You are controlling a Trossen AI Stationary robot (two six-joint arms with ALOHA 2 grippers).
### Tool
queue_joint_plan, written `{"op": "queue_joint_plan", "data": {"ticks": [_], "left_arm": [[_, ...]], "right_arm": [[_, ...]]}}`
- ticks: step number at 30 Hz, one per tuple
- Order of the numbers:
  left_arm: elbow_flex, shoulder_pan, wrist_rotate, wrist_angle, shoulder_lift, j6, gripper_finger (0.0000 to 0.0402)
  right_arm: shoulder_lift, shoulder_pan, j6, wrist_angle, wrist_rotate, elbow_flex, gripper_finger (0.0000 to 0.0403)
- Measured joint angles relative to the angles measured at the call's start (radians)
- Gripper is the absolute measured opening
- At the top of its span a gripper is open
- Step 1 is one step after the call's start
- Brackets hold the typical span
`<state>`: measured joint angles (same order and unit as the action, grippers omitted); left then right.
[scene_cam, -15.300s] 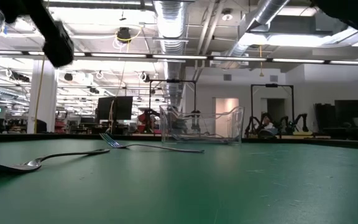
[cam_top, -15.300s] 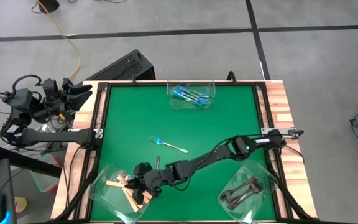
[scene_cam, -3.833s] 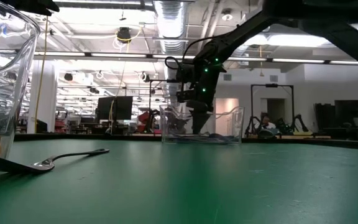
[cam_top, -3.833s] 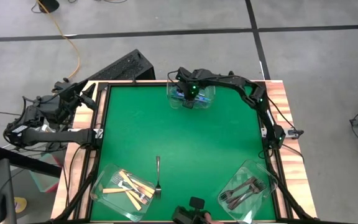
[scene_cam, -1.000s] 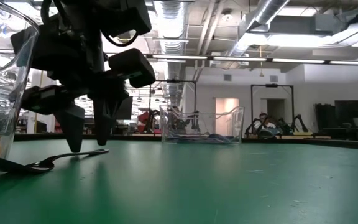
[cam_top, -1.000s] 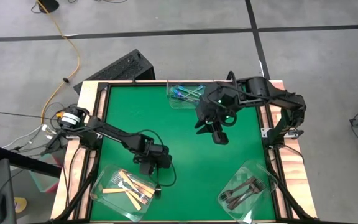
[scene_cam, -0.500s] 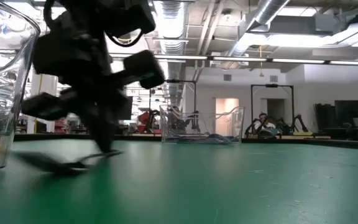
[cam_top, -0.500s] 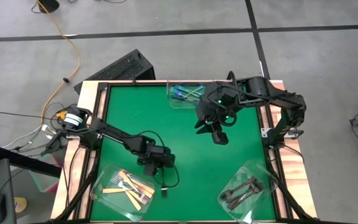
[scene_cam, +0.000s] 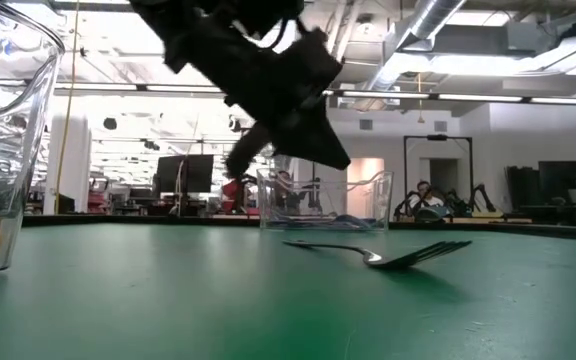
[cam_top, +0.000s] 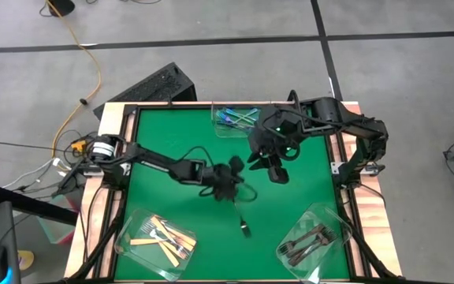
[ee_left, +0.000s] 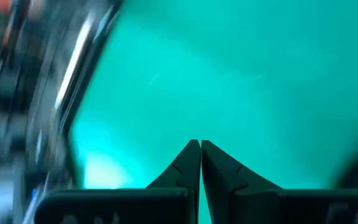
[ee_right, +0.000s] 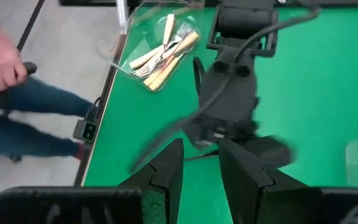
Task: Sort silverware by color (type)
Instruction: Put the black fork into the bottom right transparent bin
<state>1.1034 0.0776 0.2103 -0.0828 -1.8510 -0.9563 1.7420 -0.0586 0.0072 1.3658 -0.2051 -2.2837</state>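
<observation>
left tool (cam_top: 233, 192) fully closed, empty, now mid-counter | grey fork (cam_top: 243, 226) moved from tan tub to 6 o'clock of it | right tool (ee_right: 199, 163) part open at 1 o'clock | 3 tubs, 1 loose fork

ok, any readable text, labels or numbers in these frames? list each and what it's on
None readable.
Left pincer: faint embossed marks on its body in the left wrist view, too blurred to read.
Tubs, forks and green mat: no print visible.
</observation>
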Motion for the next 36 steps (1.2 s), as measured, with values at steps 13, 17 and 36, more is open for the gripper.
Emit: {"op": "queue_joint_plan", "data": {"ticks": [13,17,36], "left_arm": [[0.145,-0.067,0.105,0.324,0.215,0.263,0.0],[0.144,-0.101,0.046,0.445,0.376,0.342,0.0],[-0.166,-0.05,0.006,0.284,1.242,0.684,0.0]], "right_arm": [[-0.038,-0.092,0.445,0.203,0.246,0.027,0.0123],[-0.057,-0.172,0.482,0.186,0.435,0.036,0.0123],[-0.297,-0.03,0.324,-0.35,0.288,0.638,0.0108]]}}
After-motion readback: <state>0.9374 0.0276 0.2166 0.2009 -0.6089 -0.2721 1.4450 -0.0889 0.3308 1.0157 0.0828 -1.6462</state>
